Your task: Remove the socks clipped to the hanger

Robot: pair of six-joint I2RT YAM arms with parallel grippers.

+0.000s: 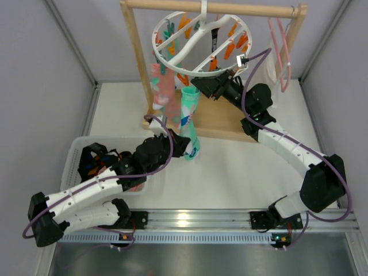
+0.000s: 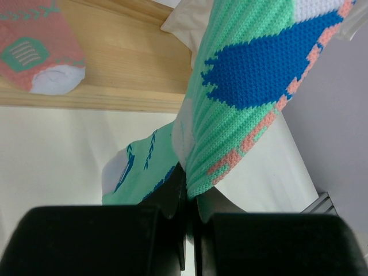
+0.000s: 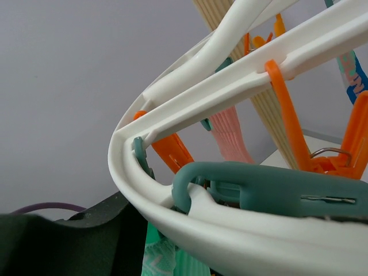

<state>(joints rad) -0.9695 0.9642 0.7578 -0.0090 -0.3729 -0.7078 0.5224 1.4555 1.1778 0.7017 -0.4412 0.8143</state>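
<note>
**Green sock held, ready to be freed from its clip**

The left gripper [image 2: 188, 198] is closed narrow on the lower part of the green sock [image 2: 253, 86]. This sock hangs under the white hanger [image 1: 198, 43], just beside the pink sock [image 1: 163, 86]. The right gripper [image 1: 211, 86] is at the near rim of the hanger, close to a teal clip [image 3: 270, 190]; whether its fingers pinch the rim, I cannot tell. I judge the step in hand is freeing the green sock. The next move calls for the right gripper to open and close again at the clip, with the sock kept in the left gripper, to free the sock
</note>
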